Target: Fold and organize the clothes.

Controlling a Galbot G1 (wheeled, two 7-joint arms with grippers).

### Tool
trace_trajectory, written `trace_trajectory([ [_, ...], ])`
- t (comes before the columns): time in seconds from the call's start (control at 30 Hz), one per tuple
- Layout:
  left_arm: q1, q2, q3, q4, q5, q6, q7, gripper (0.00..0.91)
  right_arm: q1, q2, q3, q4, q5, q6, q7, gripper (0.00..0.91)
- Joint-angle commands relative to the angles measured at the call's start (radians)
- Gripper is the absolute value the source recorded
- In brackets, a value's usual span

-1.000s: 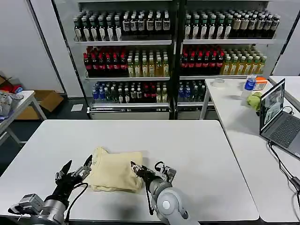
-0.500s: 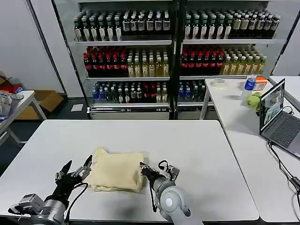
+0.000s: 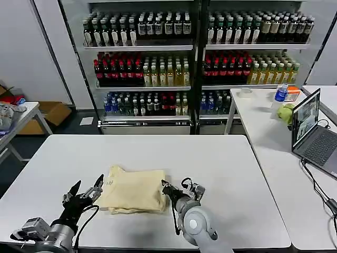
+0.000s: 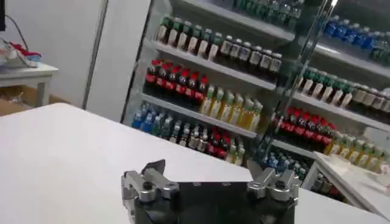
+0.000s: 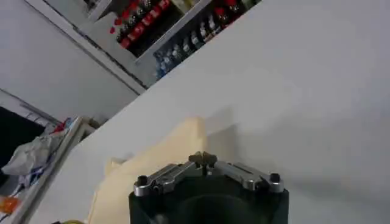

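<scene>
Clothes [image 3: 134, 190]: pale cream-yellow garment, folded into a rough rectangle, lying flat on the white surface [image 3: 221, 174], near the front edge, between the two pincers.
L pincer [image 3: 87, 194]: spread open, nothing in it, just beside the garment's left edge, tips pointing over the table toward the shelves; can't tell if a tip touches the cloth.
R pincer [image 3: 167, 188]: tips pressed together at the garment's right edge. In the wrist view [image 5: 204, 159] the tips meet with no cloth visible between them, but prob. pinching a thin edge of fabric.
Risk 1: R arm sliding sideways w/ tips at the edge could drag the top layer and undo the fold.
Risk 2: L pincer closing on only the top layer would lift one ply, rest stays flat, stack skews.
Risk 3: garment sits close to the near edge; a pull toward the robot could hang it over.
Risk 4: front edge looks uneven, lower ply peeking out; more folding would lock that in.
Containers: none on the work surface. Fridge shelves [image 3: 142, 47] behind hold rows of bottles, well apart from the work.
</scene>
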Motion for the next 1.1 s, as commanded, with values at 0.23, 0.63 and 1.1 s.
trace_trajectory([
  [0.23, -0.016, 0.007, 0.009, 0.016, -0.003, 0.003, 0.000, 0.907, 0.025, -0.151, 0.084, 0.014, 0.003, -0.052, -0.021, 0.000],
  [0.63, -0.026, 0.014, 0.017, 0.020, -0.002, 0.003, 0.000, 0.907, 0.022, -0.187, 0.117, 0.029, -0.103, -0.079, -0.080, 0.484],
  [1.1, -0.023, 0.049, 0.019, 0.040, 0.128, -0.021, 0.006, 0.907, -0.228, -0.256, 0.122, 0.207, -0.810, 0.345, -0.183, 0.907],
])
